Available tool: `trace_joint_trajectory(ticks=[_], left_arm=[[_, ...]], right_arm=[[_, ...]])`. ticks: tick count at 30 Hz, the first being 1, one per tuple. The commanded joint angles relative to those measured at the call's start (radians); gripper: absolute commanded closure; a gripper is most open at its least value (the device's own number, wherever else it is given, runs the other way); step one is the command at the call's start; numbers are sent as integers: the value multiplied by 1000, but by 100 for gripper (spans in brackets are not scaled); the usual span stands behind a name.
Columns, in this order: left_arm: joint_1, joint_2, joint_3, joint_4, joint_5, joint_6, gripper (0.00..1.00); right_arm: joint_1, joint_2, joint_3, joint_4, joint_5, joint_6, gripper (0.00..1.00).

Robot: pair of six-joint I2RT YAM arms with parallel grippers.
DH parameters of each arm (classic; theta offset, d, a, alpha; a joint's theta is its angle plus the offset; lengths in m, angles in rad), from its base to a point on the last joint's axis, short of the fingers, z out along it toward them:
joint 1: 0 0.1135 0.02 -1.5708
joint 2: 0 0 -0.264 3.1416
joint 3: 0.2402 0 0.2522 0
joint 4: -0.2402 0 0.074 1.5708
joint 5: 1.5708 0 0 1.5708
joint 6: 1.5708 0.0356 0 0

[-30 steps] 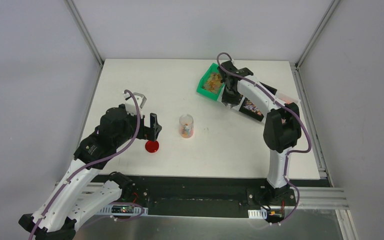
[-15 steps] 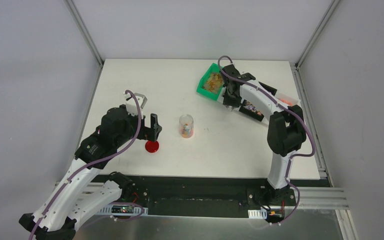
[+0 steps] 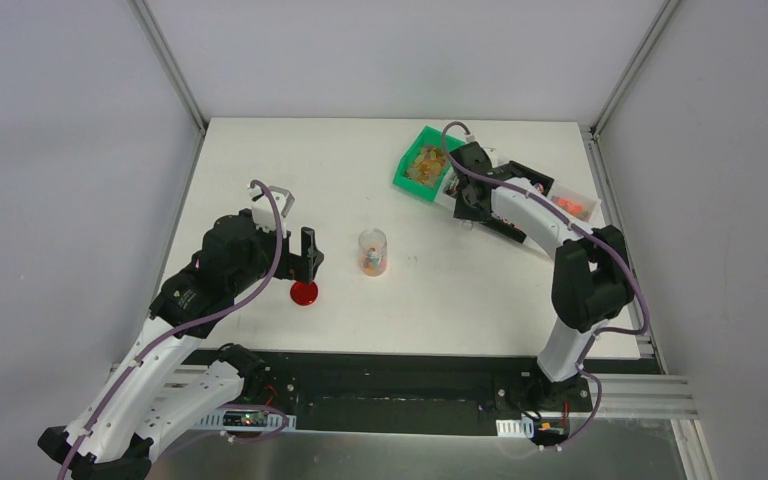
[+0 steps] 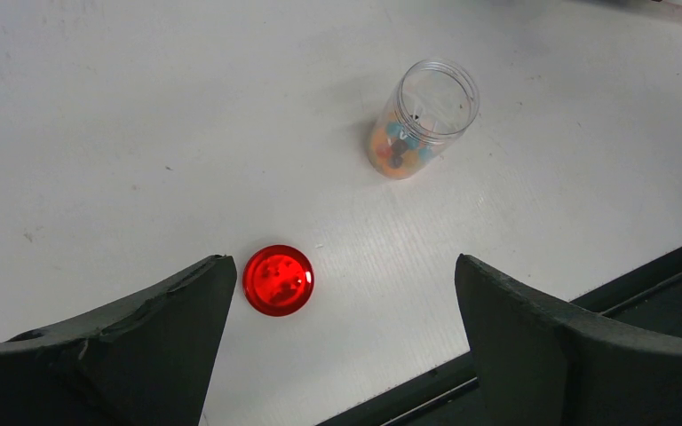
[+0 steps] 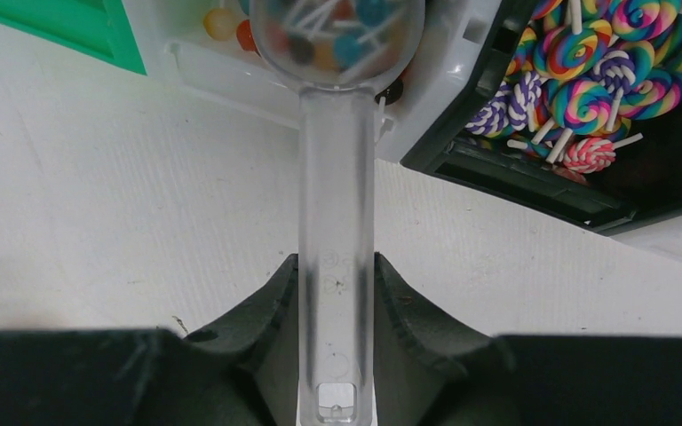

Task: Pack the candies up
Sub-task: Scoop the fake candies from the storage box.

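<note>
The right gripper (image 5: 337, 284) was stretched out to the far bins (image 3: 403, 172), clenched on the scoop (image 5: 337, 177), seemingly loaded with candies (image 5: 333, 27). The left gripper (image 4: 342, 266) was held high, spread wide, near the lid (image 4: 277, 280).

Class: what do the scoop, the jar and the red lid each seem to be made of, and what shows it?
Scoop: likely clear, faintly frosted plastic; the table shows through its handle. Jar: clear glossy plastic, possibly glass; candies show through its wall. Red lid: probably translucent glossy plastic; it glows with highlights.
</note>
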Motion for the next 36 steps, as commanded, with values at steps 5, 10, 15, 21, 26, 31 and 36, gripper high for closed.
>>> trace_joint_trajectory(ticks=[5, 10, 15, 21, 26, 31, 36], left_arm=[[6, -4, 1, 37, -17, 24, 1], [6, -7, 2, 36, -19, 23, 1], [6, -10, 2, 37, -20, 23, 1], [6, -13, 2, 36, -21, 23, 1], [6, -12, 2, 36, -26, 23, 1], [6, -13, 4, 34, -36, 23, 1], [6, -25, 2, 33, -50, 23, 1]], right_arm=[[2, -135, -97, 138, 16, -46, 100], [2, -194, -165, 202, 14, -73, 100], [3, -266, -252, 294, 8, -106, 100], [3, -340, -348, 383, -1, -136, 100], [3, -393, -400, 428, -3, -143, 100], [2, -454, -435, 467, -3, -143, 100], [2, -524, -438, 468, -3, -143, 100]])
